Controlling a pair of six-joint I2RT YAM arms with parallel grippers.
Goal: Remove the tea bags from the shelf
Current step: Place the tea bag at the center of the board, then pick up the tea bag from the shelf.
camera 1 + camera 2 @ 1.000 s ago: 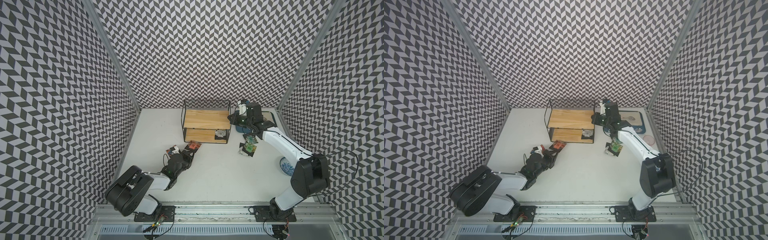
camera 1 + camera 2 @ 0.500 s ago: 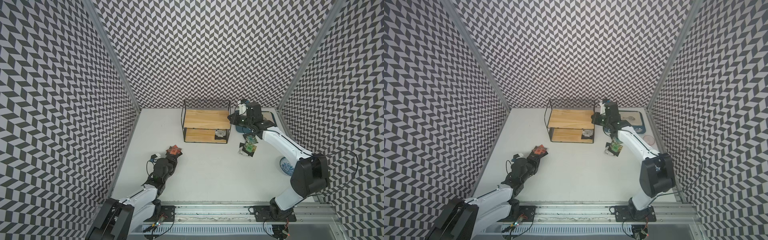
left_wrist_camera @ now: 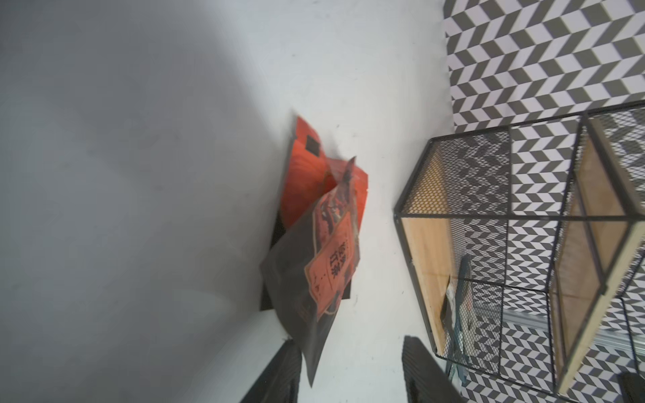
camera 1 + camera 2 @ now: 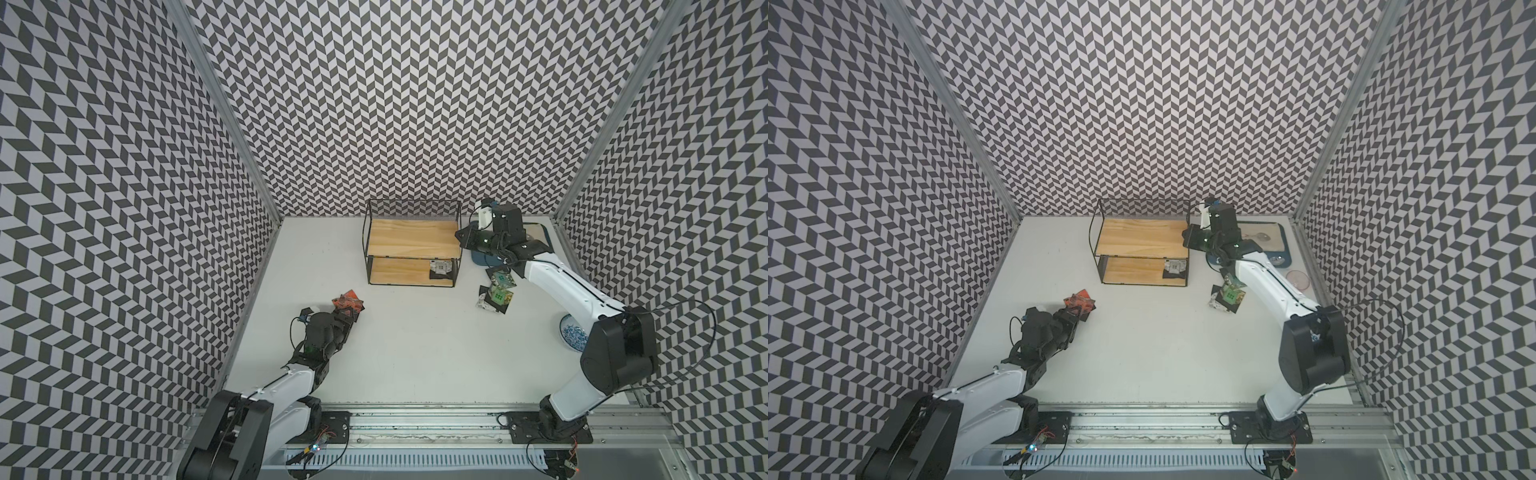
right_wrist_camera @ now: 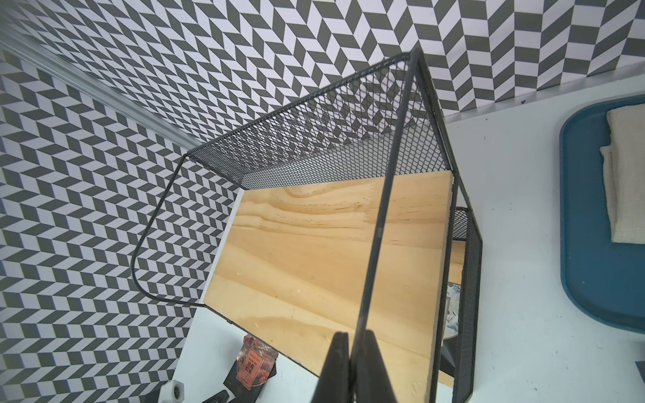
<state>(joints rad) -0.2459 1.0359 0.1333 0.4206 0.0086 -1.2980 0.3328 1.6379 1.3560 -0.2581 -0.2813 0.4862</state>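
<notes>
The shelf (image 4: 411,237) (image 4: 1142,239) stands at the back of the table, its top board bare. One white-silver tea bag (image 4: 440,268) (image 4: 1174,267) lies on the lower board at its right end. My right gripper (image 4: 460,235) (image 5: 354,336) is shut on the shelf's thin wire side rail. My left gripper (image 4: 351,318) (image 3: 350,343) is open at the front left. An orange-red tea bag (image 3: 328,258) leans tilted on another orange-red one (image 3: 310,174), its lower corner against one finger (image 3: 282,370). Green tea bags (image 4: 496,291) (image 4: 1227,293) lie heaped right of the shelf.
A blue tray (image 4: 1283,245) (image 5: 572,244) with a beige cloth sits at the back right, behind my right arm. A patterned bowl (image 4: 571,332) stands by the right wall. A small pink dish (image 4: 1299,278) lies near the tray.
My left gripper carried the orange-red tea bag leftward, away from the shelf, then opened; the bag now rests on the other orange-red one. The right arm has not moved.
</notes>
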